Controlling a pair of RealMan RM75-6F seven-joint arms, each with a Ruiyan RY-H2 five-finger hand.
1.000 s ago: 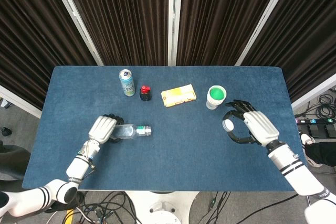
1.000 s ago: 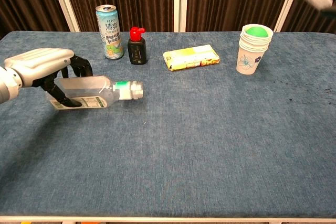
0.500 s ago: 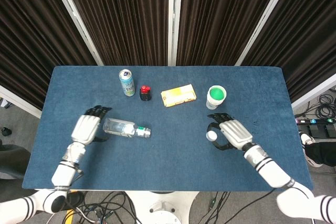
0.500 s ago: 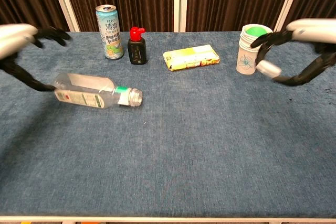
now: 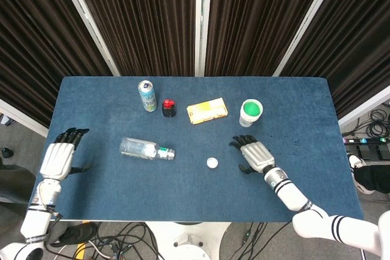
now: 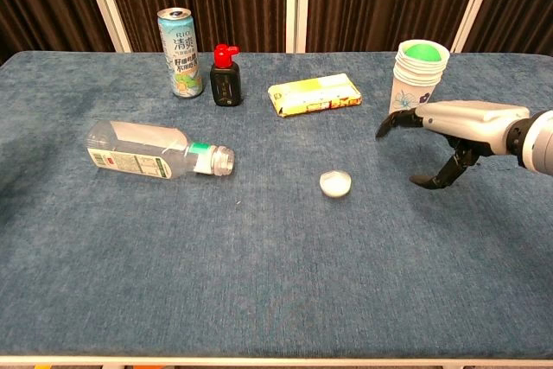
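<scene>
A clear plastic bottle (image 5: 145, 148) (image 6: 151, 152) lies on its side on the blue table (image 5: 183, 193), its open neck pointing right. Its white cap (image 5: 211, 163) (image 6: 335, 182) lies apart on the cloth, to the right of the bottle. My right hand (image 5: 255, 154) (image 6: 449, 131) hovers palm down just right of the cap, fingers spread, holding nothing. My left hand (image 5: 58, 158) is at the table's left edge, well left of the bottle, fingers spread and empty; the chest view does not show it.
Along the back stand a drinks can (image 5: 147, 95) (image 6: 180, 40), a small black bottle with a red cap (image 5: 169, 108) (image 6: 225, 76), a yellow box (image 5: 207, 111) (image 6: 314, 94) and stacked paper cups with a green lid (image 5: 250, 112) (image 6: 416, 80).
My left hand let go of the bottle and drew back to the left edge. My right hand came down and left, and the white cap it held now lies on the table.
</scene>
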